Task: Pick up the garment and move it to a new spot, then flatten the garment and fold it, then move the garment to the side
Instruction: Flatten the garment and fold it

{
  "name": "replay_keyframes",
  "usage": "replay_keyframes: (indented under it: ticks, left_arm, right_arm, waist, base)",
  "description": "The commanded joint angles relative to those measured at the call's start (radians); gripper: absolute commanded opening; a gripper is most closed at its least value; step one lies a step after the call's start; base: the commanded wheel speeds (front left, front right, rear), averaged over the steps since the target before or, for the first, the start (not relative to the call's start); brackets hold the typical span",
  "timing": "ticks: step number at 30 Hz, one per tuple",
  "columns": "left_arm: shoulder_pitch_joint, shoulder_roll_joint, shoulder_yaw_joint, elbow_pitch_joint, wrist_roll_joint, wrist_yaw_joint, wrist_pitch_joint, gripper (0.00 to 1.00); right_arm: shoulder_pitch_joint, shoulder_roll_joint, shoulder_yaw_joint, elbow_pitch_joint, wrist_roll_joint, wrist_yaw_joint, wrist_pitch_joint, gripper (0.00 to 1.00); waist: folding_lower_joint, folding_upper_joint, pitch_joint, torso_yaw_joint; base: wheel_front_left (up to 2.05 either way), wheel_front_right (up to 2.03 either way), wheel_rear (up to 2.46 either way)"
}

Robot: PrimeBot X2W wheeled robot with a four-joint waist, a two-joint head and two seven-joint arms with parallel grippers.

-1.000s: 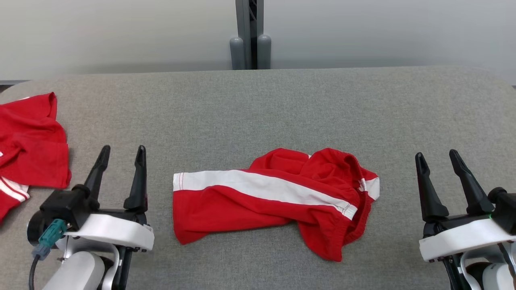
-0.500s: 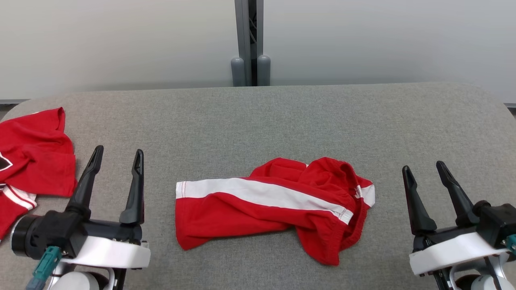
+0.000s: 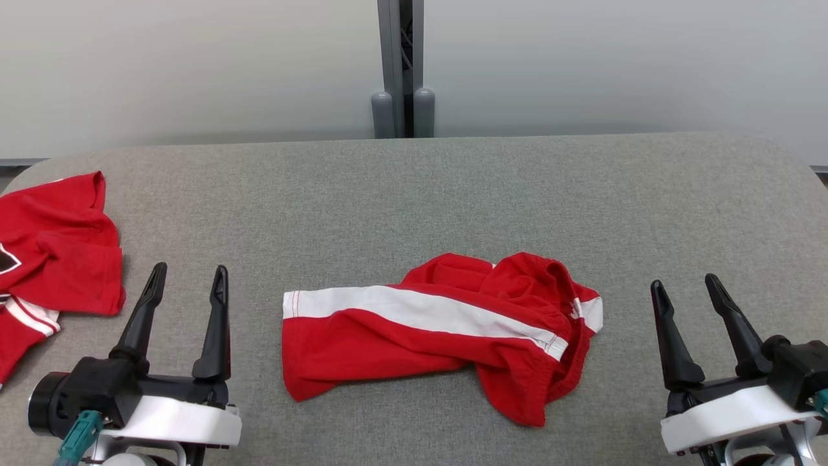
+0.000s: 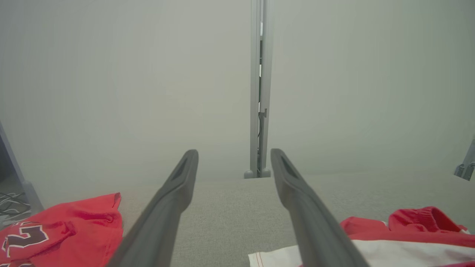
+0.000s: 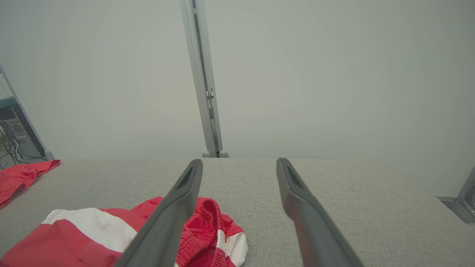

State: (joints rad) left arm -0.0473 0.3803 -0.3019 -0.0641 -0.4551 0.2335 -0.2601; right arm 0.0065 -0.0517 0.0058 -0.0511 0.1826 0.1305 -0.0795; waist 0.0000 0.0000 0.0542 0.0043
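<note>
Since the earlier frame, the left end effector point(image 3: 189, 267) has drawn back slightly. It and the right end effector point(image 3: 684, 280) stand released, flanking the shorts point(image 3: 420, 330). The jersey point(image 3: 58, 252) lies crumpled left of the shorts. Expect soft, light cloth; pinch an edge.

The jersey point(image 3: 58, 246) is cut off by the head view's left edge; its lettering point(image 4: 22, 237) and the shorts point(image 4: 389, 231) are cropped in the left wrist view.
</note>
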Motion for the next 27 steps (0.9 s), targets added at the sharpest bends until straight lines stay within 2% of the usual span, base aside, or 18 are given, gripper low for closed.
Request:
replay_keyframes:
  ticks: [1, 13, 18, 19, 27]
  left_arm:
    - [0.005, -0.004, 0.008, 0.004, 0.012, -0.005, -0.003, 1.00]
    - [-0.036, -0.030, 0.000, 0.049, 0.014, -0.058, 0.006, 1.00]
    - [-0.097, -0.040, -0.023, 0.156, -0.056, -0.120, 0.103, 1.00]
    - [-0.097, -0.040, -0.023, 0.156, -0.056, -0.120, 0.103, 1.00]
    - [-0.237, -0.058, -0.035, 0.424, -0.201, -0.244, 0.278, 1.00]
  right_arm:
    - [0.002, -0.001, -0.004, -0.002, 0.001, 0.001, 0.001, 1.00]
    - [-0.019, 0.000, 0.012, 0.000, 0.016, 0.001, 0.003, 1.00]
    - [-0.040, -0.001, 0.036, 0.005, 0.028, 0.001, -0.002, 1.00]
    - [-0.040, -0.001, 0.036, 0.005, 0.028, 0.001, -0.002, 1.00]
    - [-0.066, -0.001, 0.065, 0.044, 0.049, 0.001, -0.024, 1.00]
  waist:
    - [0.0000, 0.0000, 0.001, 0.001]
    - [0.0000, 0.0000, 0.024, -0.009]
    - [0.0000, 0.0000, 0.067, -0.044]
    - [0.0000, 0.0000, 0.067, -0.044]
    - [0.0000, 0.0000, 0.140, -0.108]
  base:
    - [0.00, 0.00, 0.00]
    - [0.00, 0.00, 0.00]
    - [0.00, 0.00, 0.00]
    - [0.00, 0.00, 0.00]
    - [0.00, 0.00, 0.00]
